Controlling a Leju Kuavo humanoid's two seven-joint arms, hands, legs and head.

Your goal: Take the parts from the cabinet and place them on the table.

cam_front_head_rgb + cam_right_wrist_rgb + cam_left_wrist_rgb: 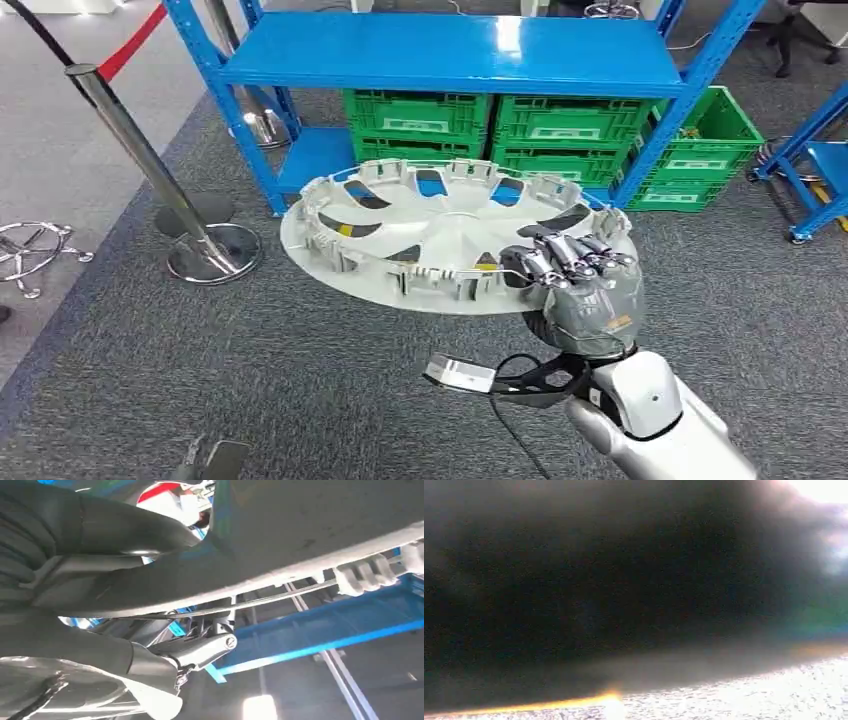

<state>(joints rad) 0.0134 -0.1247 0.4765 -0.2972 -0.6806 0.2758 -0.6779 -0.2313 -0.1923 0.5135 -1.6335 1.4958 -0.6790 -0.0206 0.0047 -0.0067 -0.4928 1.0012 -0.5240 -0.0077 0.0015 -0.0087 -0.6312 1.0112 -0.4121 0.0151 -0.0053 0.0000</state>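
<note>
The wheel cover [440, 235] is a round, pale grey disc, so it has no long axis to speak of. It lies nearly flat in the air with its inner side up: the ring of clips and ribs around its rim faces upward, and the smooth face is turned toward the grey carpet [330, 390]. It tilts slightly, the edge nearest the blue rack [455, 55] sitting a little higher in the head view than the edge nearest the robot.

The right hand [580, 285] grips the cover at its rim on the side away from the rack. Its dark fingers [575, 250] curl over the top of the rim onto the ribbed inner face, while the grey palm sits beneath the edge. The rest of the disc reaches out from the hand toward the rack and off to the robot's left. In the right wrist view the thumb [100, 540] lies against the cover's surface [320, 520].

On the rack's lower level stand green crates [500, 130], stacked side by side; their contents cannot be made out. Another green crate [700, 150] stands level on top of one more just beside the rack's right post, open, with small items inside too small to identify.

A chrome stanchion [180, 210] stands left of the rack.

The left wrist view is dark and blurred, so I cannot tell the left hand's state.
</note>
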